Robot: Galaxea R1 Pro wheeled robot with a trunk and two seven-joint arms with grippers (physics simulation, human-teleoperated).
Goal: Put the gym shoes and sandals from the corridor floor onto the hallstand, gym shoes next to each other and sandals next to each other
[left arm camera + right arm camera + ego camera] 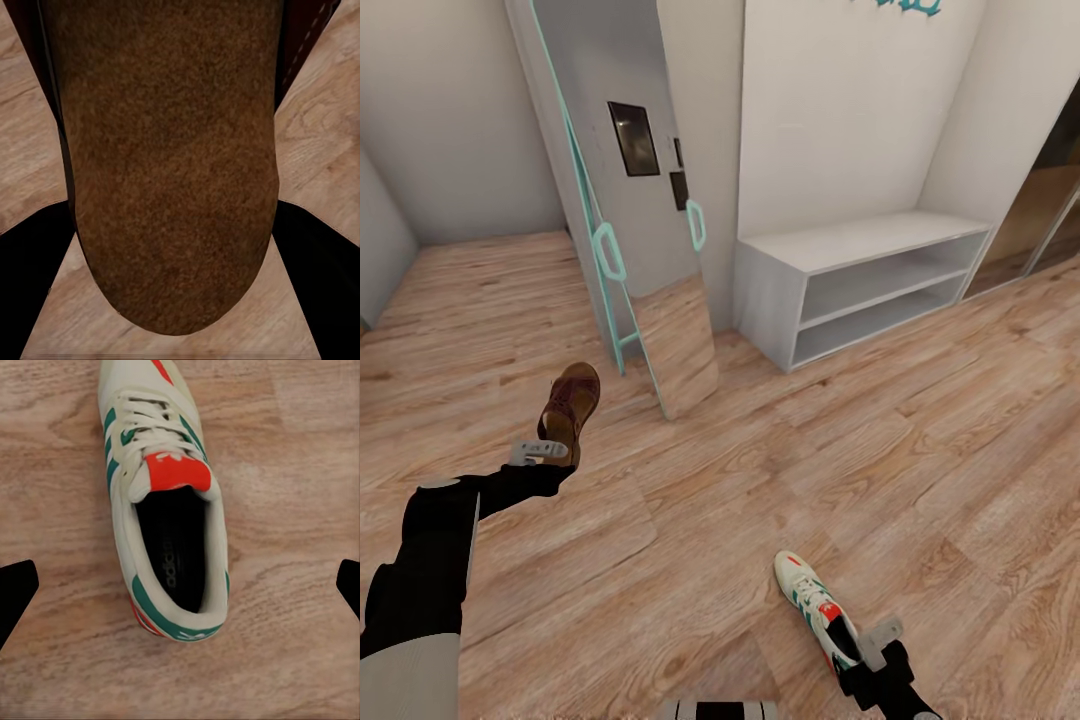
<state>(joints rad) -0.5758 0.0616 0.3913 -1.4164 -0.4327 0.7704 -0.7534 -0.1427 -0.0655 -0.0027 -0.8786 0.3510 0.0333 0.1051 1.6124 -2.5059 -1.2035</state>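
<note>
the left arm reaches up from the lower left of the head view, its left gripper (541,450) at the heel of a sandal (571,403); the fingers (30,277) flank the footbed, but whether they clamp it i cannot tell. the right gripper (875,645) hangs spread wide over a gym shoe (165,502) at lower right. open corridor floor (690,520) lies between; the white bench (860,285) stands upper right
</note>
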